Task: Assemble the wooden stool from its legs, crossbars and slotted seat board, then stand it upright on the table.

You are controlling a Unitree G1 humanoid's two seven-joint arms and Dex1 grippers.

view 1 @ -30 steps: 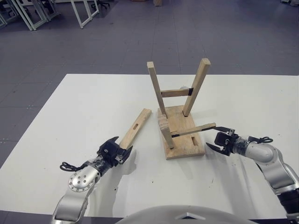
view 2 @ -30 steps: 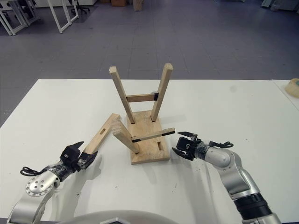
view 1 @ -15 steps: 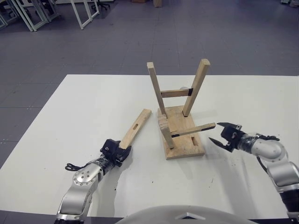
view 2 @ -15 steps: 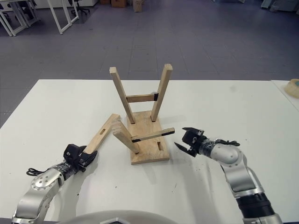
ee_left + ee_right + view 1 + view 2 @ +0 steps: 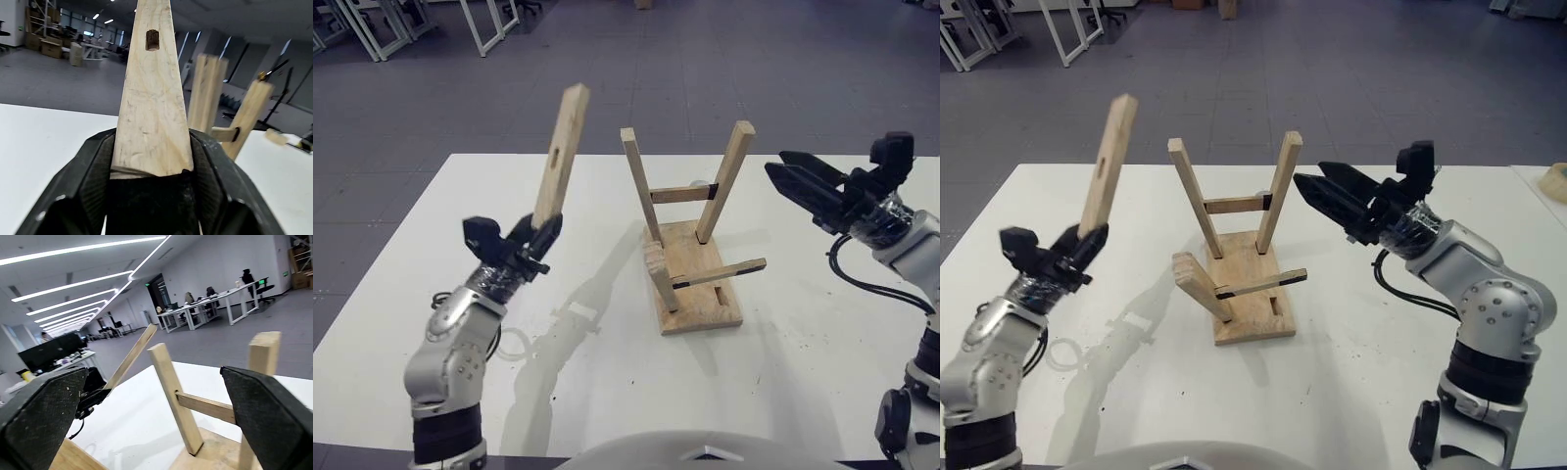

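The slotted seat board (image 5: 703, 299) lies flat on the white table. Two legs (image 5: 638, 186) stand upright on it, joined by a crossbar (image 5: 683, 195). A third leg (image 5: 659, 276) leans at its near left corner, with a second crossbar (image 5: 720, 274) sticking out to the right. My left gripper (image 5: 534, 240) is shut on the fourth leg (image 5: 560, 157) and holds it almost upright above the table, left of the stool; its slot (image 5: 152, 40) faces the wrist camera. My right gripper (image 5: 1310, 173) hangs open in the air, right of the upright legs.
A loop of cable (image 5: 515, 344) hangs from my left arm. Bare tabletop lies in front of the seat board and to its right. A small pale object (image 5: 1557, 182) sits on a neighbouring surface at far right. Grey floor and desks lie beyond.
My left gripper has closed on the loose leg, lifted it off the table and stood it nearly upright. My right gripper has risen from beside the seat board, still open.
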